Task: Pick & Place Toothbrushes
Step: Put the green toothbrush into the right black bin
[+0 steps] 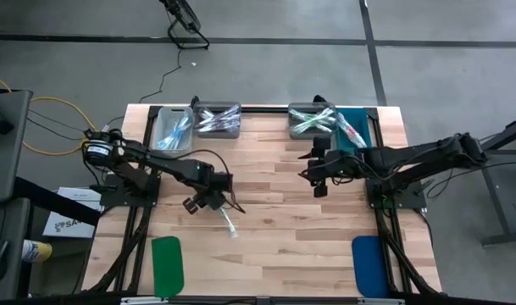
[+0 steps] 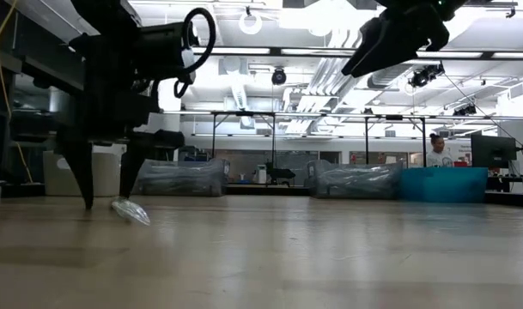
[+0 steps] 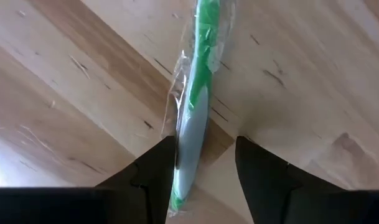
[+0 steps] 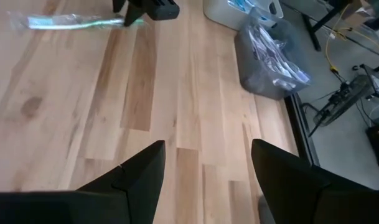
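From above, the left gripper (image 1: 208, 196) is seen low over the middle of the wooden table (image 1: 274, 246), jaws apart, with one wrapped toothbrush (image 1: 230, 222) lying flat just beside it toward the front edge; the right gripper (image 1: 315, 174) is held off toward the right edge, also spread wide and empty. Four bins (image 1: 218, 119) of brushes are lined along the back edge, and a green pad (image 1: 167, 261) and a blue pad (image 1: 369, 264) sit at the front corners. At table height, the left fingers (image 2: 82, 176) are planted on the boards and the crinkled clear wrapper (image 2: 130, 210) pokes out beside them. Through the left wrist, the green-and-white handle (image 3: 192, 118) is caught running lengthwise out from between the fingers, hugging one finger (image 3: 153, 177), not yet pinched. Through the right wrist, the brush (image 4: 65, 22) is glimpsed well apart; the left arm is judged far nearer.
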You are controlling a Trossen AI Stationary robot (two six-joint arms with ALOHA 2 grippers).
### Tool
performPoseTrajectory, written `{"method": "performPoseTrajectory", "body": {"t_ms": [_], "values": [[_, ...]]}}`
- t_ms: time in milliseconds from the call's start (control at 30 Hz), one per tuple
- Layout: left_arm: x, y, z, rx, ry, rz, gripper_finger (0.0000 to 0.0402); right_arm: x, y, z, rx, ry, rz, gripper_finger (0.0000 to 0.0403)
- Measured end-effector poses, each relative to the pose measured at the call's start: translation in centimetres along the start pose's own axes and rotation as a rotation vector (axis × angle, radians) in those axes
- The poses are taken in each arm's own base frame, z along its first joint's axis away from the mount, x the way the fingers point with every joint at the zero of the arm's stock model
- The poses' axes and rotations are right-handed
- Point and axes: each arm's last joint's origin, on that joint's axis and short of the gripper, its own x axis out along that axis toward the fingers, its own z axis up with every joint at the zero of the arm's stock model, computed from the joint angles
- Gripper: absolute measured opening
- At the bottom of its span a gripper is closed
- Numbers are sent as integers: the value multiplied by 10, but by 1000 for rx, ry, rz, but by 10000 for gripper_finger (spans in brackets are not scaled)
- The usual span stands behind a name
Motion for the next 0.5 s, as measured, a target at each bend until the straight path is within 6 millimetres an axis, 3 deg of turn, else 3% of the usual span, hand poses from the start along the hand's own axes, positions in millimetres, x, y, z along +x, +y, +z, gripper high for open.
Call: {"method": "performPoseTrajectory", "body": {"t_ms": [233, 500], "values": [[4, 0, 2, 4, 31, 20, 146, -2, 5, 2, 46, -12, 18, 232], [5, 5, 4, 0, 48, 108, 18, -4, 12, 3, 71, -21, 42, 232]]}}
